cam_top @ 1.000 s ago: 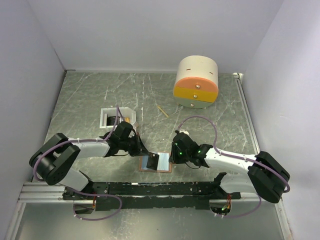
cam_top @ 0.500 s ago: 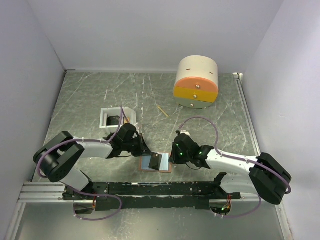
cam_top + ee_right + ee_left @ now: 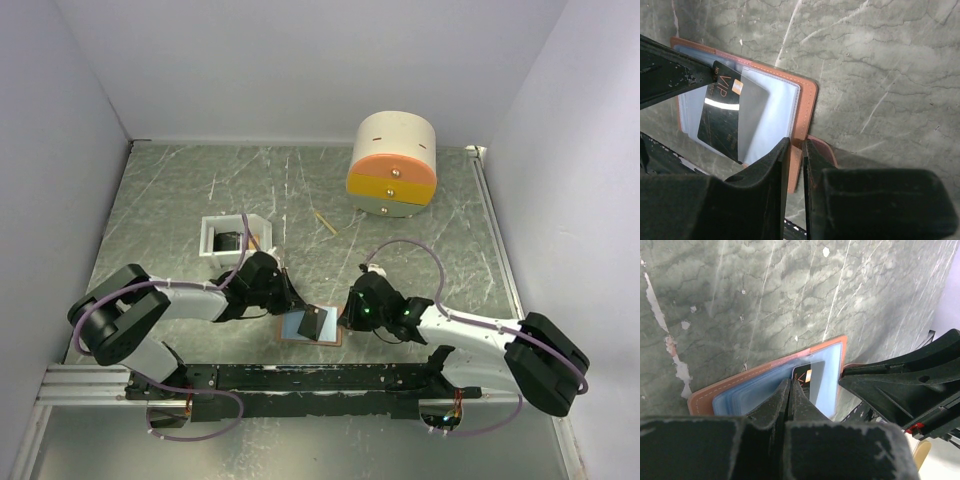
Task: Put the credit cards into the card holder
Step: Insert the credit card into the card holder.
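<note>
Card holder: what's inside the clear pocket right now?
A black VIP card, partly slid under the translucent sleeve; its VIP corner sticks out, pinched by the left claw. Whether other cards sit in lower pockets of the card holder is hidden.

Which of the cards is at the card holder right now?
The black card with gold VIP lettering, pinched by the left gripper and partly under the clear sleeve of the card holder. The other dark card lies in the white tray.

Both arms stretch low toward each other, left gripper (image 3: 790, 385) pinching the credit card (image 3: 722, 115), right gripper (image 3: 796, 144) nipping the card holder (image 3: 809, 100).
</note>
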Controlling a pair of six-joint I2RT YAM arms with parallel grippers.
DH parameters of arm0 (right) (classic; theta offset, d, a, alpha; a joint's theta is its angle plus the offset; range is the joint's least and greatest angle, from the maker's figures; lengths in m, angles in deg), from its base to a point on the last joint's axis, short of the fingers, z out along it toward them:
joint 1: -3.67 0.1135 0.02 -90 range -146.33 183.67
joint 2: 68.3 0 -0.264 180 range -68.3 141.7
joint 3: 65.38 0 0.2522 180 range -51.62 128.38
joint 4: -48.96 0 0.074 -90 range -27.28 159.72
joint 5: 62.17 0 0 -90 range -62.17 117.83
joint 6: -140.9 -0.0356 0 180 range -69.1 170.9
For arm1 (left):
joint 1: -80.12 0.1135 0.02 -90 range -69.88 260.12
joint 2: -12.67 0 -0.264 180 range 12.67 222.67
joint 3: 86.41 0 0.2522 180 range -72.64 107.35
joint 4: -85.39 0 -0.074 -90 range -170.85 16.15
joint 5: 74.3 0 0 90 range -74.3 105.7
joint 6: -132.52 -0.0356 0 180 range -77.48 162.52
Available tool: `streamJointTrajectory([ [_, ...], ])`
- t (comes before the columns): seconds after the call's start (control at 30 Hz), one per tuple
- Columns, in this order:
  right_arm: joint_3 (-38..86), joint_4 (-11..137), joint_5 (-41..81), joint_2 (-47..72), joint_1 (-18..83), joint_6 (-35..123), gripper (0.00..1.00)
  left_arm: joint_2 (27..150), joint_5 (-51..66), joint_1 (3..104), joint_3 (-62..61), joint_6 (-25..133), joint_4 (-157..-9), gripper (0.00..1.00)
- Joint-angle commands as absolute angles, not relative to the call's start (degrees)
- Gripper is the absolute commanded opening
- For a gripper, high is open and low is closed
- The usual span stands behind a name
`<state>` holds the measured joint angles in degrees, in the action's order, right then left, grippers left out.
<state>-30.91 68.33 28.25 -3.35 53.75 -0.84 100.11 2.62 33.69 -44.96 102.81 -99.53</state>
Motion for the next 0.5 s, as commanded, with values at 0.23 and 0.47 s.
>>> streamJointTrajectory([
  [0.23,-33.1,68.6,28.3,-7.3,54.0,-4.8,0.17,97.1,10.6,32.2,-46.1,105.4,-97.4,0.07],
  [0.47,-33.8,67.7,28.0,-7.7,54.0,-5.5,0.17,96.5,13.2,30.1,-46.5,107.6,-97.4,0.07],
])
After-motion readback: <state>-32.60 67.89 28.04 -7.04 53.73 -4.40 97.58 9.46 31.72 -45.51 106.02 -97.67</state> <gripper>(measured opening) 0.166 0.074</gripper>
